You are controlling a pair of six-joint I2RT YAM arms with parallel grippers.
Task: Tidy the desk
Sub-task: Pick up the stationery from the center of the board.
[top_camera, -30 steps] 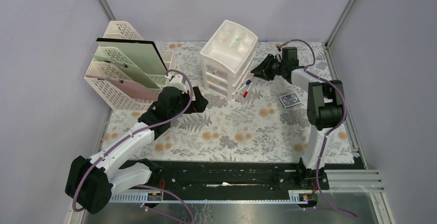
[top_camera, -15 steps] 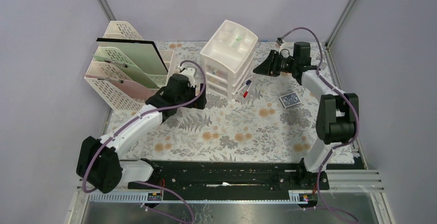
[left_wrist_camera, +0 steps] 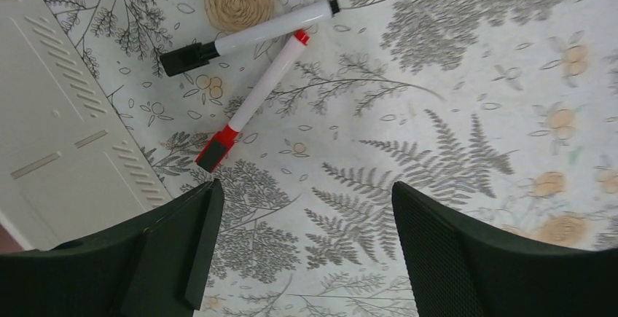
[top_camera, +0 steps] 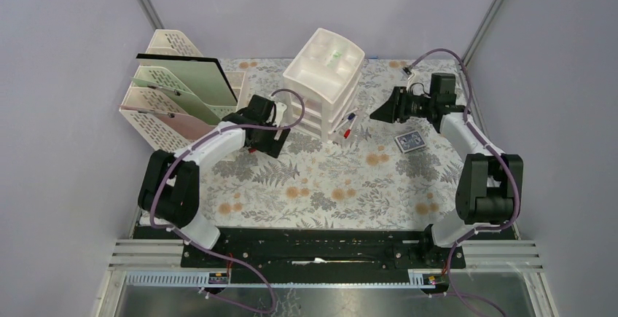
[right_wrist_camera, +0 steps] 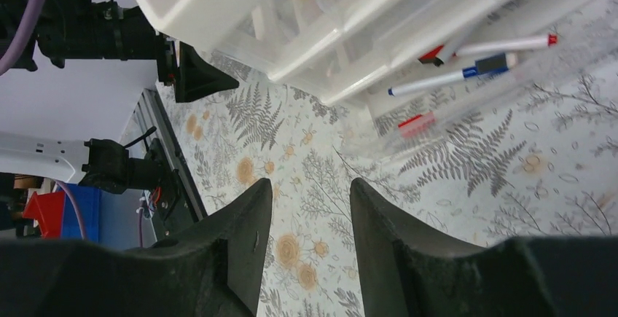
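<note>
The desk (top_camera: pixel 328 186) has a pale fern-and-flower cloth. My left gripper (top_camera: pixel 266 141) hangs open, low over the cloth between the file rack and the drawer unit. In the left wrist view a black-capped marker (left_wrist_camera: pixel 248 38) and a red-capped marker (left_wrist_camera: pixel 251 102) lie on the cloth just beyond my left gripper (left_wrist_camera: pixel 306 215), with nothing between its fingers. My right gripper (top_camera: pixel 379 113) points at the drawer unit from the right, apart from it. Seen from the right wrist, my right gripper (right_wrist_camera: pixel 310 200) is open and empty. Red and blue markers (right_wrist_camera: pixel 466 73) lie in the pulled-out lowest drawer.
A white plastic drawer unit (top_camera: pixel 324 76) stands at the back centre. A cream lattice file rack (top_camera: pixel 171 116) holding folders stands at the back left. A blue card deck (top_camera: pixel 410 141) lies below my right gripper. Metal rails frame the desk.
My left arm has swung back and right, bringing its gripper down between rack and drawers. My right gripper has drawn back to the right from the drawer unit, its jaws widening.
</note>
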